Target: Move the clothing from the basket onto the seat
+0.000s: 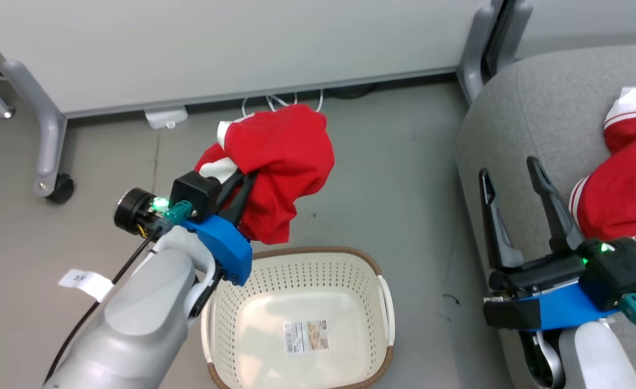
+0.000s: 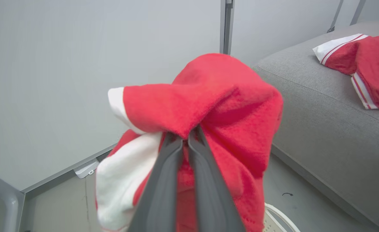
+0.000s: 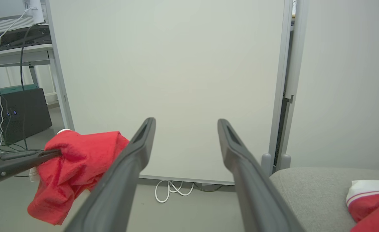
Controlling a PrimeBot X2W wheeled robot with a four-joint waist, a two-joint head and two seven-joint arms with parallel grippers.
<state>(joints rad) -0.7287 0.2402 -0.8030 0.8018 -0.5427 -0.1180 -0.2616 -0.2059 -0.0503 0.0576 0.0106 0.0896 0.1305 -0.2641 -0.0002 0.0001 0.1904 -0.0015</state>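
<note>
Open grey floor [image 1: 399,162] between the basket [image 1: 307,275] at 6 o'clock and the round edge of the seat [image 1: 534,119] at 3 o'clock. White panel [image 1: 215,48] closing the way at 12 o'clock, its wheeled leg [image 1: 47,135] at 9 o'clock. Left gripper [image 2: 186,137] reaching up and forward, squeezed tight on one red garment [image 1: 282,156], hanging in the air above the basket's far rim. Other red garment [image 1: 628,189] lying on the seat at 3 o'clock. Right gripper [image 1: 509,167] over the seat's near edge, fingers spread wide, holding nothing, near that garment.
</note>
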